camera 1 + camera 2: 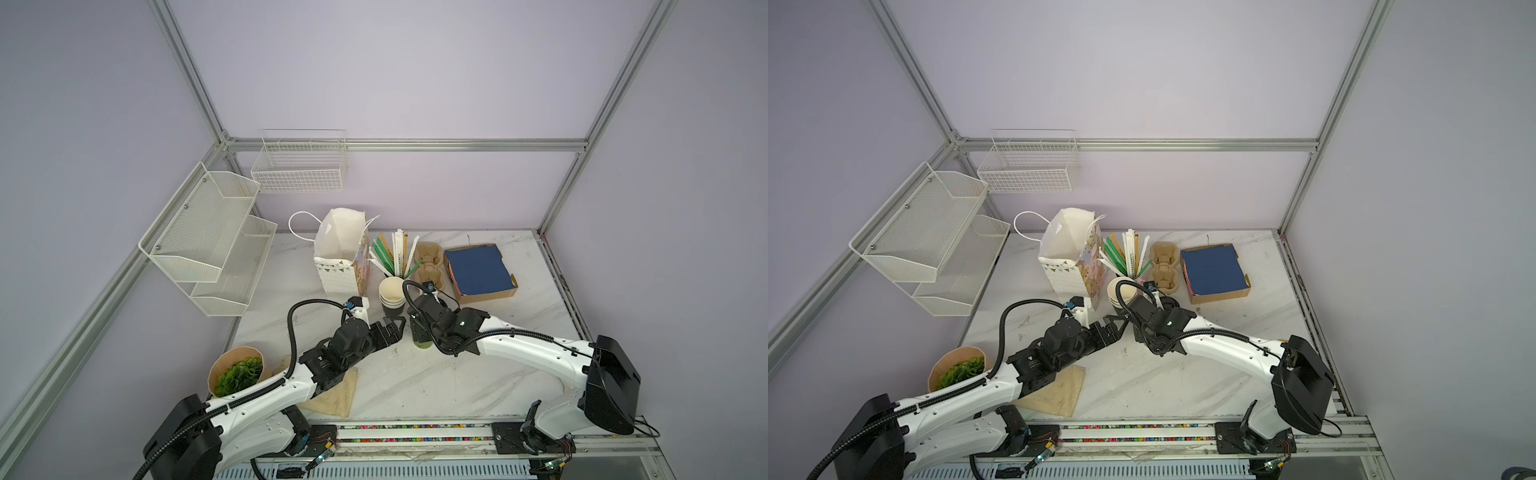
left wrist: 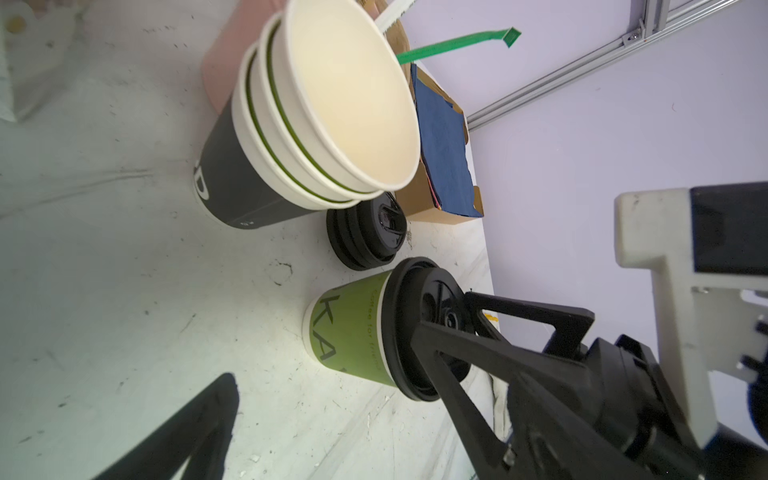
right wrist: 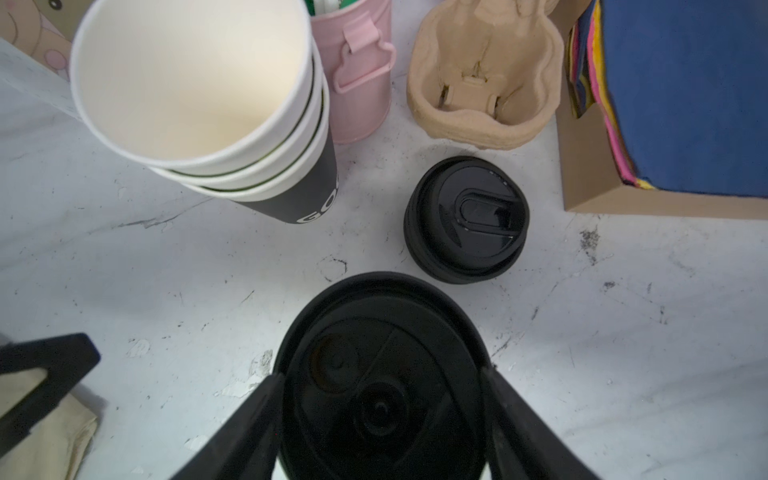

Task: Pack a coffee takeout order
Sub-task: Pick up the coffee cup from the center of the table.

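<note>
A green paper cup (image 2: 349,332) with a black lid (image 3: 380,332) stands on the marble table, its base showing in a top view (image 1: 423,344). My right gripper (image 3: 380,390) comes down over it, with one finger at each side of the lid. My left gripper (image 1: 397,326) is open just left of the cup and holds nothing; one of its fingers (image 2: 195,424) shows in the left wrist view. The brown pulp carrier (image 1: 428,266) (image 3: 482,83) lies behind the cup. The navy napkin (image 1: 478,266) (image 3: 685,91) tops a stack in a cardboard box.
Stacked empty cups (image 1: 392,293) and spare black lids (image 3: 465,220) stand close behind the cup. Further back are a pink bucket (image 3: 357,70) of stirrers and a white gift bag (image 1: 338,249). A plant pot (image 1: 235,372) and a beige cloth (image 1: 332,399) lie under the left arm.
</note>
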Controlling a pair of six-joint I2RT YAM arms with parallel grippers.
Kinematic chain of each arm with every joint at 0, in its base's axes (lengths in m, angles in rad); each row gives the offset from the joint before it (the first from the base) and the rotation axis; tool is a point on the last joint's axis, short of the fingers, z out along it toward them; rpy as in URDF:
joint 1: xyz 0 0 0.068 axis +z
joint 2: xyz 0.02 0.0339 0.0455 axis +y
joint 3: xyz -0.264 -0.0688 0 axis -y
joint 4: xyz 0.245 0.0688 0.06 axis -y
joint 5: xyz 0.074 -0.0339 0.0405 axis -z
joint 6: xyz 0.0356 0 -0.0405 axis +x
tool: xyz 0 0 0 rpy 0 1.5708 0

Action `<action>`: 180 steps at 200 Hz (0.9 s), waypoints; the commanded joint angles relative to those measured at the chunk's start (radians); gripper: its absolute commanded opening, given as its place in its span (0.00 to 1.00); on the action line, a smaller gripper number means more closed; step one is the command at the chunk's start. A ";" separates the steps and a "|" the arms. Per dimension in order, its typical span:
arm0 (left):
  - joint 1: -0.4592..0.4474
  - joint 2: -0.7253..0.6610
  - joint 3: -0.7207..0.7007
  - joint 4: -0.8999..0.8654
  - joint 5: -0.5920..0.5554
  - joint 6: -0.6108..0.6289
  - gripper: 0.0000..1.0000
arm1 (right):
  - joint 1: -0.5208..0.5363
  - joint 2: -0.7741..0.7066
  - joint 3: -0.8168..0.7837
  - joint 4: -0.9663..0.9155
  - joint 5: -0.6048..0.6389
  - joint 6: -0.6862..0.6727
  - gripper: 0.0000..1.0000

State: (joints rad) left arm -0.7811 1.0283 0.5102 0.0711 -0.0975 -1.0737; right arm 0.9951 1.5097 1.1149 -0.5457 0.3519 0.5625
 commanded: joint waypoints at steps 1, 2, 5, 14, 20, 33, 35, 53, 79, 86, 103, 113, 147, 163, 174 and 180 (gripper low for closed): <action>0.024 -0.046 0.119 -0.091 -0.060 0.072 1.00 | 0.022 0.046 -0.016 -0.152 -0.151 0.039 0.73; 0.024 -0.048 0.121 -0.093 -0.062 0.074 1.00 | 0.022 0.046 -0.015 -0.153 -0.150 0.038 0.73; 0.026 -0.051 0.124 -0.098 -0.065 0.078 1.00 | 0.022 0.046 -0.013 -0.155 -0.150 0.037 0.73; 0.031 -0.057 0.138 -0.116 -0.070 0.089 1.00 | 0.020 0.047 -0.005 -0.159 -0.139 0.034 0.74; 0.034 -0.057 0.148 -0.130 -0.071 0.097 1.00 | 0.019 0.045 0.001 -0.162 -0.134 0.032 0.74; 0.037 -0.055 0.170 -0.148 -0.073 0.121 1.00 | 0.012 0.043 0.008 -0.161 -0.134 0.024 0.74; 0.038 -0.054 0.173 -0.152 -0.074 0.124 1.00 | 0.011 0.042 0.011 -0.161 -0.134 0.023 0.74; 0.043 -0.050 0.196 -0.179 -0.075 0.144 1.00 | 0.000 0.043 0.029 -0.165 -0.127 0.010 0.75; 0.046 -0.056 0.208 -0.202 -0.083 0.155 1.00 | -0.009 0.048 0.070 -0.181 -0.120 -0.009 0.76; 0.048 -0.060 0.207 -0.206 -0.085 0.157 1.00 | -0.011 0.049 0.081 -0.186 -0.117 -0.014 0.76; 0.049 -0.065 0.212 -0.217 -0.086 0.160 1.00 | -0.022 0.052 0.102 -0.201 -0.111 -0.028 0.77; 0.049 -0.066 0.215 -0.223 -0.085 0.161 1.00 | -0.029 0.051 0.110 -0.209 -0.107 -0.035 0.77; 0.054 -0.076 0.215 -0.231 -0.086 0.161 1.00 | -0.050 0.041 0.104 -0.213 -0.119 -0.047 0.77; 0.054 -0.079 0.213 -0.233 -0.086 0.161 1.00 | -0.051 0.036 0.089 -0.204 -0.133 -0.050 0.77; 0.055 -0.080 0.211 -0.234 -0.087 0.161 1.00 | -0.051 0.038 0.083 -0.203 -0.142 -0.055 0.76; 0.057 -0.080 0.211 -0.233 -0.087 0.160 1.00 | -0.052 0.041 0.083 -0.202 -0.145 -0.055 0.75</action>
State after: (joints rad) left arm -0.7326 0.9649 0.6266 -0.1619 -0.1661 -0.9386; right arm 0.9489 1.5501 1.2152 -0.6857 0.2310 0.5179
